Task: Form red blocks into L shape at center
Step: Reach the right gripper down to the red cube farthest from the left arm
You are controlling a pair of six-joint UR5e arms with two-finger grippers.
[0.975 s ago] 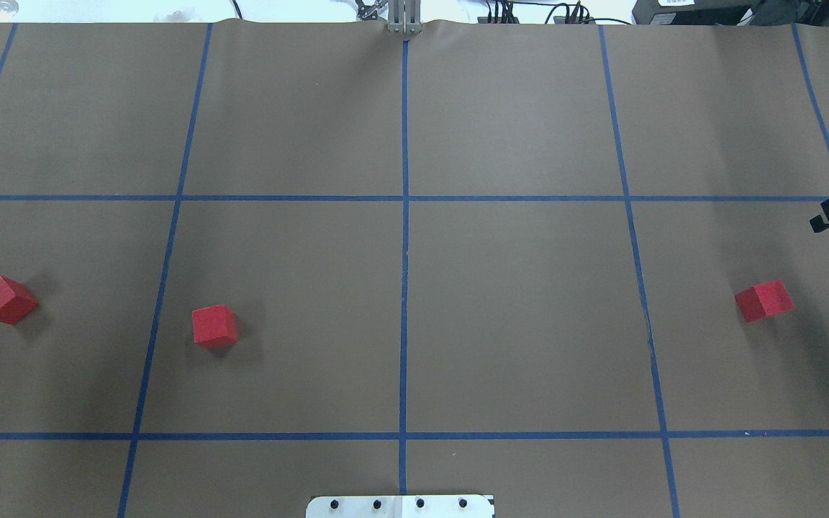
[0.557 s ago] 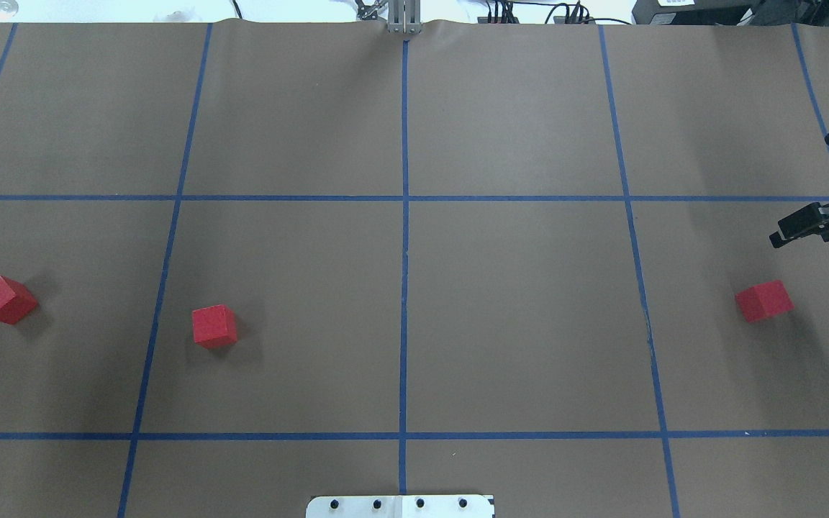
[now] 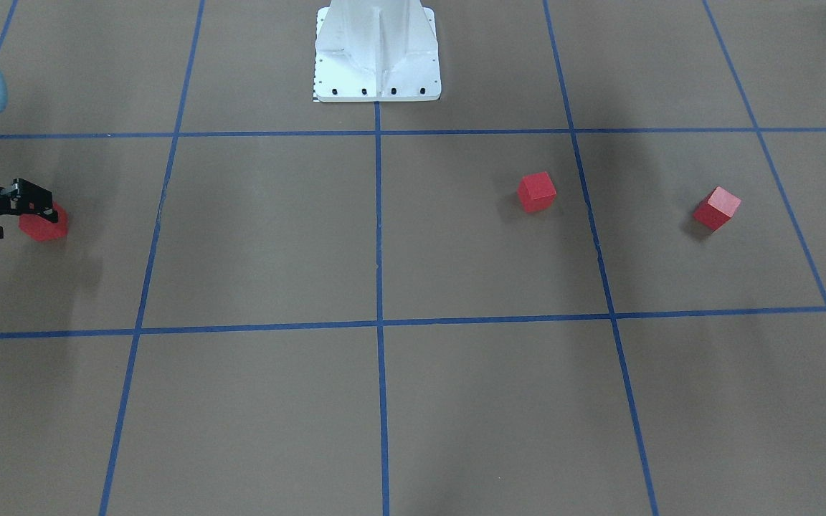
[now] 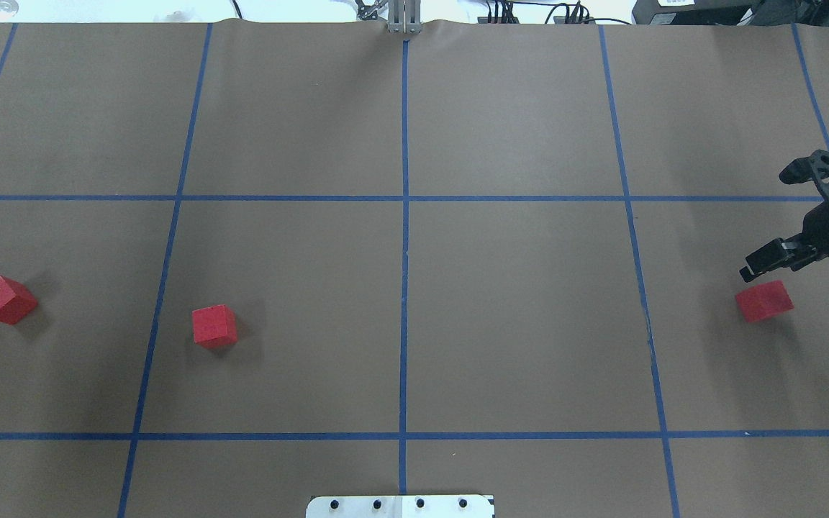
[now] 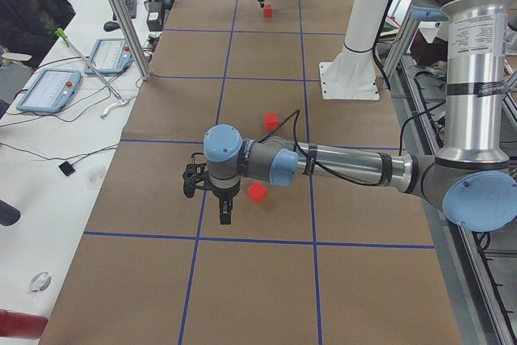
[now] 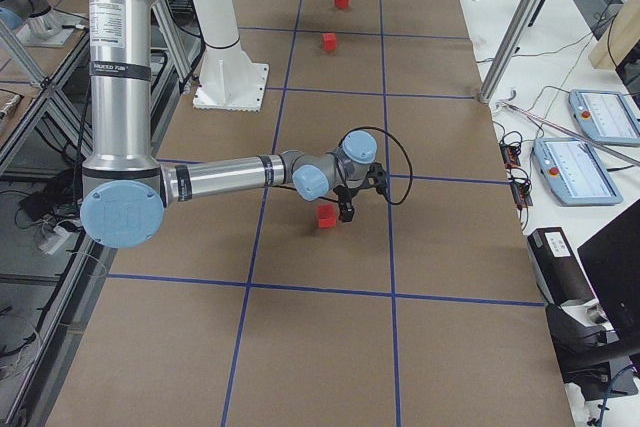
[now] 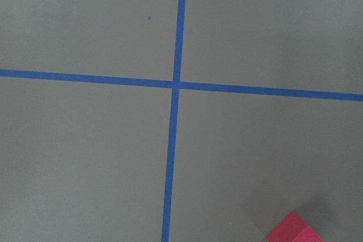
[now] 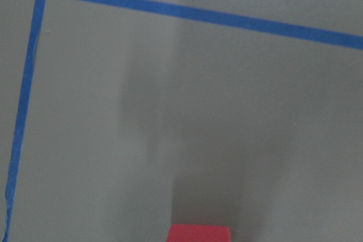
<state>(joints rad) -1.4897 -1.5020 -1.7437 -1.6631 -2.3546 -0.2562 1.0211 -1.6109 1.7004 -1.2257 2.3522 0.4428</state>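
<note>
You have three small matte red cubes (image 4: 214,326), all well apart, none at the blue-taped center (image 4: 404,316). Your right hand (image 4: 764,224) hangs spread near the right cube (image 4: 764,301). Only the exterior left view shows your left hand (image 5: 208,199); whether it is spread, you cannot tell.

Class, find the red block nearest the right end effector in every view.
Front-facing: red block far left.
Overhead: far right.
Exterior left: far, top centre.
Exterior right: centre.
Left wrist: not in it.
Right wrist: bottom edge.
Shared landmark, exterior views: white robot base.
</note>
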